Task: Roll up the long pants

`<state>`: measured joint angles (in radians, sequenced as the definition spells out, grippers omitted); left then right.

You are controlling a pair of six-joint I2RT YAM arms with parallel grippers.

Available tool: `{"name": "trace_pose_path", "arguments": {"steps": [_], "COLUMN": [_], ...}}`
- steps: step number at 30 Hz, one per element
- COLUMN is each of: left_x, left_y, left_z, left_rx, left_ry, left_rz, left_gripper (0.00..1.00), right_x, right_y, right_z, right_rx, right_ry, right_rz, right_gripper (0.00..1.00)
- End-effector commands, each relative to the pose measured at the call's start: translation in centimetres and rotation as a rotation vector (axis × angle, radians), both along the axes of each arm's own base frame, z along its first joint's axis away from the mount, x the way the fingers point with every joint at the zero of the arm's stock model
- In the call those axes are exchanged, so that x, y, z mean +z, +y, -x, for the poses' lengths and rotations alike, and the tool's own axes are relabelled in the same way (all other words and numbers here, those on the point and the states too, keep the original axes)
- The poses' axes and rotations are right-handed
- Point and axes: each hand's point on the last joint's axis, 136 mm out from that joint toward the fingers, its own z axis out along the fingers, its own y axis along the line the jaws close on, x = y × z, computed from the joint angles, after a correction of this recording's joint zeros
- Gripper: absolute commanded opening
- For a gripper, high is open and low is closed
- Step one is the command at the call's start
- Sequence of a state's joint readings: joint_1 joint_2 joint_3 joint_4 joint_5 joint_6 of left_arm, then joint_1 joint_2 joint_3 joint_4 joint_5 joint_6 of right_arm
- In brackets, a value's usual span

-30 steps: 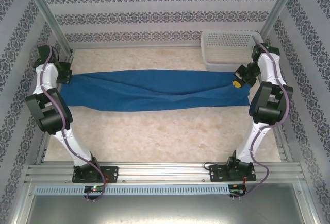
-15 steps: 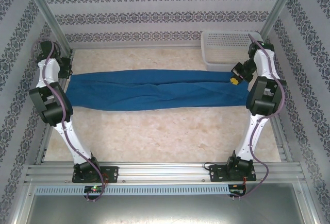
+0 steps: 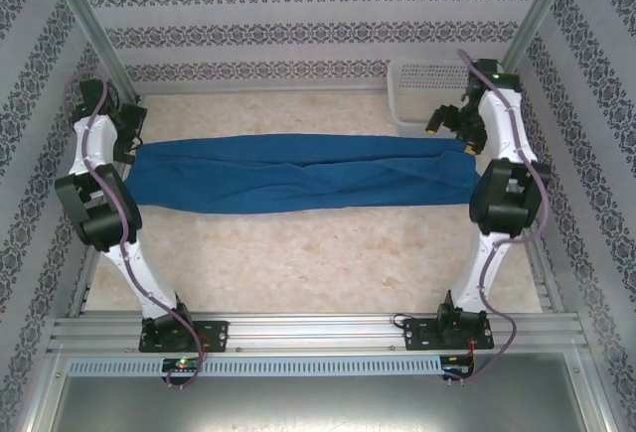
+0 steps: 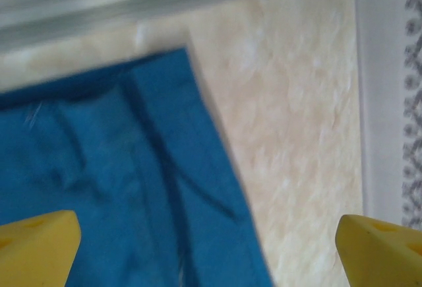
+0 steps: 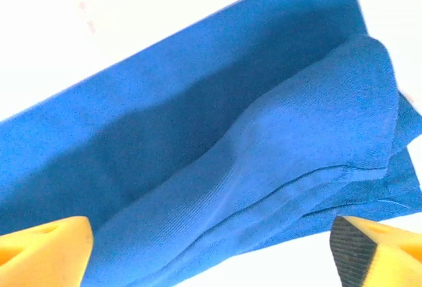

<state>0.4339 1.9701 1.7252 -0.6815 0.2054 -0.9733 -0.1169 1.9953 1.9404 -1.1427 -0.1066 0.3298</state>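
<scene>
- Fingertips [image 4: 36, 247] of the left gripper [image 4: 210, 254], yellow wedges, stand wide apart with nothing between them, so it is spread and empty. Under it lies the left end of the long pants [image 4: 99, 188], royal-blue trousers of soft plain fabric, with the corner flat on the table top.
- The right gripper [image 5: 211, 254] is spread just as wide and also holds nothing. Below it the right end of the long pants [image 5: 198, 135] shows one layer lying over another, the upper edge a little lifted.
- A second ago both grippers were at the two short ends and the cloth had a slack ridge through its middle. Half a second ago it was drawn straighter.
- Now both have let go, and the right one has risen a little. From above, the left gripper [image 3: 127, 126] hangs over the left end. The right gripper [image 3: 447, 119] has pulled back toward the white slotted plastic basket [image 3: 437, 89] in the far right corner.
- The long pants [image 3: 308, 174] lie as one long narrow band from left to right across the far half of the beige marbled table [image 3: 318, 263]. The legs are together and only shallow creases run along the middle. The right end sits just in front of the basket; I cannot tell whether they touch.
- The stretching and flattening looks finished, and no part is rolled yet.
- The next move probably calls for pinching one short end and turning it over on itself toward the other. The layered right end may skew the roll if it is taken unevenly.
</scene>
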Motion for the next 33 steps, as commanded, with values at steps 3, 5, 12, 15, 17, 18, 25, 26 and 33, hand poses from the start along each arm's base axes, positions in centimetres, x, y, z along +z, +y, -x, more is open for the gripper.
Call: {"name": "trace_pose_path", "arguments": {"steps": [3,5,12,15,17,18,25,26,33], "left_x": [1.8,0.5,-3.9,-5.1,-5.7,-5.8,-8.4,-8.9,-12.7], "left_y": [-6.0,-7.7,-9.9,-10.0,-9.6,-9.5,-9.0,-9.0,-8.3], "left_z": [4.1,6.3,10.5,10.0,9.2,8.6,5.8,5.4,4.3], "left_rx": [-0.148,-0.165,-0.193,-0.223,-0.226,-0.229,-0.225,-0.228,-0.224], "left_ry": [-0.012,0.006,0.09,0.132,0.153,0.153,0.202,0.21,0.304], "left_rz": [-0.065,-0.078,-0.07,-0.076,-0.081,-0.084,-0.039,-0.035,-0.025], "left_gripper": [0.78,0.04,0.0,0.0,0.0,0.0,0.0,0.0,0.0], "right_x": [1.3,-0.9,-6.7,-7.2,-7.6,-7.8,-8.4,-8.4,-9.6], "right_y": [5.3,6.5,8.5,9.2,9.4,9.5,10.0,10.2,9.5], "right_z": [4.8,7.2,10.9,10.2,9.2,8.7,4.3,3.8,0.5], "right_rx": [0.298,0.32,0.331,0.381,0.397,0.403,0.44,0.447,0.467], "right_ry": [-0.11,-0.091,0.01,0.02,0.027,0.027,0.026,0.03,0.052], "right_rz": [0.29,0.302,0.25,0.308,0.335,0.341,0.395,0.401,0.475], "right_gripper": [0.74,0.0,0.0,0.0,0.0,0.0,0.0,0.0,0.0]}}
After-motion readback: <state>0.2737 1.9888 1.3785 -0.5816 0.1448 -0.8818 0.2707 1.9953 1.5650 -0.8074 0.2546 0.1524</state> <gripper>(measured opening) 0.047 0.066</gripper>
